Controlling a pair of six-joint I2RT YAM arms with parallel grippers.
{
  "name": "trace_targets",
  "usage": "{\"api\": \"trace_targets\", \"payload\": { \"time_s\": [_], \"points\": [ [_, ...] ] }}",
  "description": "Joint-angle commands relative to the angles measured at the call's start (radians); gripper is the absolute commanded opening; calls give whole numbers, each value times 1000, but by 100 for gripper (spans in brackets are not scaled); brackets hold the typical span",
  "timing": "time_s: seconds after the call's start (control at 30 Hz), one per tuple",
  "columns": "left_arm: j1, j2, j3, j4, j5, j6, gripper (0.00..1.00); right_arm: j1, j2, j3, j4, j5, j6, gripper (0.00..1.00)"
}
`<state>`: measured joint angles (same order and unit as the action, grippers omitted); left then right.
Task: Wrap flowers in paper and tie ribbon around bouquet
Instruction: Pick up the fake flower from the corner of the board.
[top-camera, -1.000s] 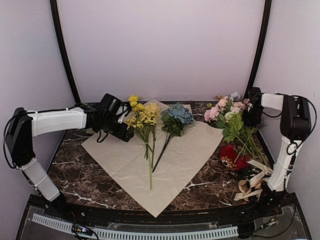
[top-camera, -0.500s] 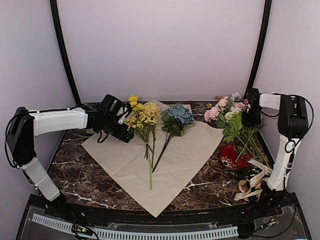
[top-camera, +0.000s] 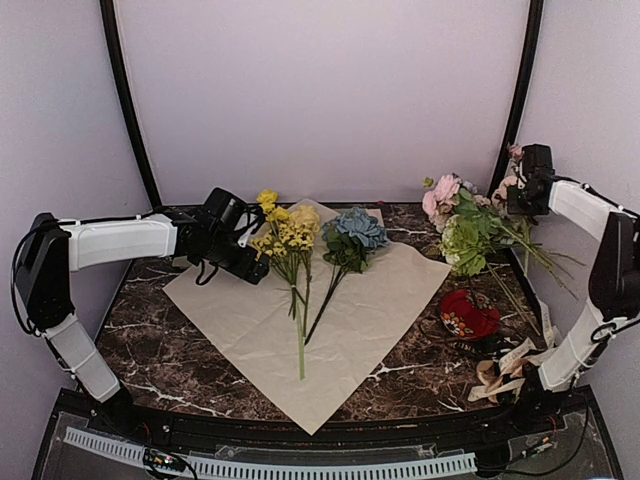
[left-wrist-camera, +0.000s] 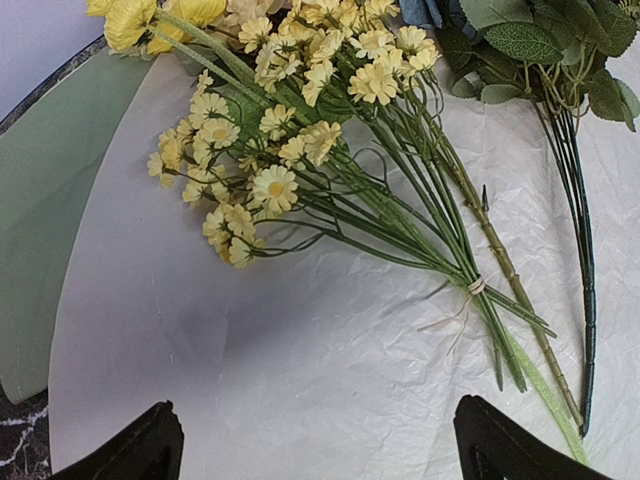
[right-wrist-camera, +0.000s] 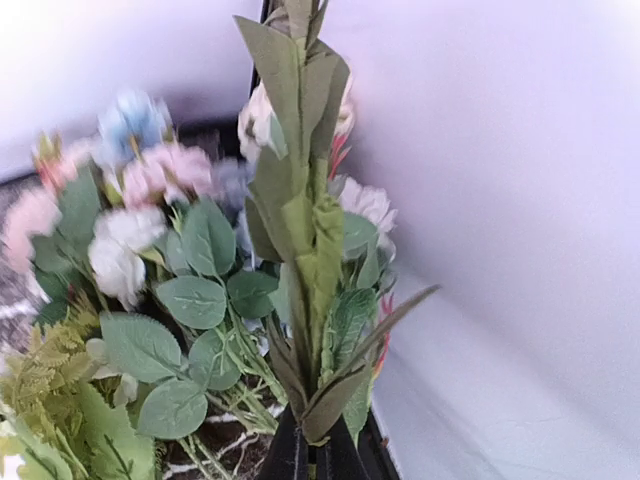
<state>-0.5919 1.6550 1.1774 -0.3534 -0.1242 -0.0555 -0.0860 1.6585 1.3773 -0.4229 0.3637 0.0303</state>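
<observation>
Evidently the work is at the gathering stage — wrapping has not begun. The paper (top-camera: 350, 320) lies flat on the table (top-camera: 150, 330) as a diamond, tan face up, with the yellow flowers (top-camera: 287, 237) and the blue hydrangea (top-camera: 357, 228) laid side by side on its far half, stalks pointing toward the near corner.

The right gripper (right-wrist-camera: 312, 450) is clamped on a leafy green stem of the pink-and-white bunch (top-camera: 462, 225), holding it in the air at the far right, well apart from the paper. The left gripper (left-wrist-camera: 320, 445) hangs with its jaws spread wide and empty, just beside the yellow blossoms on their left, over bare paper.

The next move probably calls for the right arm to dispose of its bunch — onto the paper or out of the way — before either arm can take a paper edge and fold it over the stalks. The pale cream ribbon lies loosely on the table at the near right.
</observation>
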Motion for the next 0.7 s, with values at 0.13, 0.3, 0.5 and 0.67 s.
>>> {"api": "trace_targets", "payload": {
  "time_s": [0.13, 0.3, 0.5, 0.67],
  "points": [
    [5, -5, 22, -11, -6, 10, 98, 5, -323, -321, 616, -82, -84, 0],
    [4, -4, 25, -15, -1, 10, 97, 5, -431, -507, 951, -106, -118, 0],
    [4, -8, 21, -13, -4, 10, 98, 4, -407, -520, 1040, -100, -165, 0],
    [4, -14, 22, -15, -8, 11, 97, -27, -392, -452, 933, -414, -73, 0]
  ]
}}
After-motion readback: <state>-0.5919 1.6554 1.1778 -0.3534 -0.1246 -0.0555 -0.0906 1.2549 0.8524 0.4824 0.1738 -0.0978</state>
